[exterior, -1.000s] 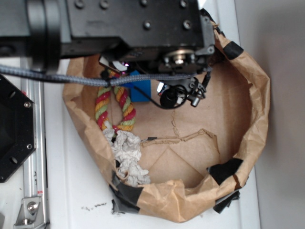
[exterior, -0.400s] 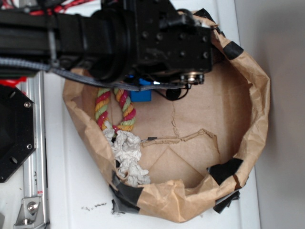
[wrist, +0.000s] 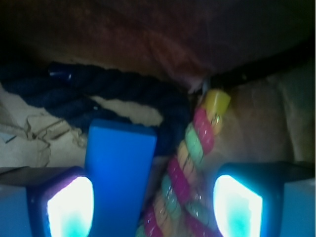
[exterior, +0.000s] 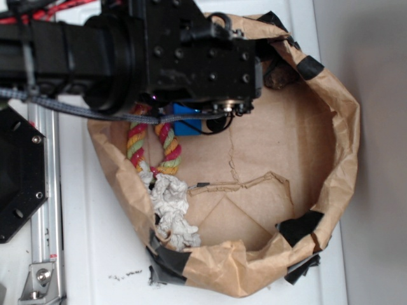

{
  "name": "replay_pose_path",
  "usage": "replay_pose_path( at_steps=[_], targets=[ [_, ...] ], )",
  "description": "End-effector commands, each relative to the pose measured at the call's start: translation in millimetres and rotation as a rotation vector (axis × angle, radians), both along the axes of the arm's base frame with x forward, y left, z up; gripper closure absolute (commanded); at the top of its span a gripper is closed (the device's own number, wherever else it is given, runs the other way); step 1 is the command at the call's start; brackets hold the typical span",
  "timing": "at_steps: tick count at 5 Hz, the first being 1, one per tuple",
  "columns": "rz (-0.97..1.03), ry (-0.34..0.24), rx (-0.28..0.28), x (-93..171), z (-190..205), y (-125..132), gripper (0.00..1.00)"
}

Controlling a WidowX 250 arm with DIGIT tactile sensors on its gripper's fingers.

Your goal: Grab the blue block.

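Having lowered over the paper bin, our gripper now hangs unclenched, straddling the blue block and multicoloured rope; block at seven o'clock, ungrasped.

one blue block, two ropes, one paper wad

Crumpled brown paper bag, multicoloured rope, navy rope, grey wadded paper
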State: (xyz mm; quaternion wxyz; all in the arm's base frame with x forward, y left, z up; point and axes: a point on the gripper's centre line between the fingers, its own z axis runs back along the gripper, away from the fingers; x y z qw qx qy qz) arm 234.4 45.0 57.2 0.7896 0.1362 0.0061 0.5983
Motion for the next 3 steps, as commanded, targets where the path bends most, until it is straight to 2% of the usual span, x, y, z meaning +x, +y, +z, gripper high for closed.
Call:
replay_pose_path(
  at_steps=[1, 2, 3],
  targets=[
    [-0.073, -0.026, 0.050, 12.3, 4.9, 24.0, 0.00],
    [-0.233, 0.021, 0.077, 22.3, -8.7, 30.5, 0.00],
    [-0.262, 0.006, -0.010, 19.5, -11.2, 33.8, 0.00]
  ],
)
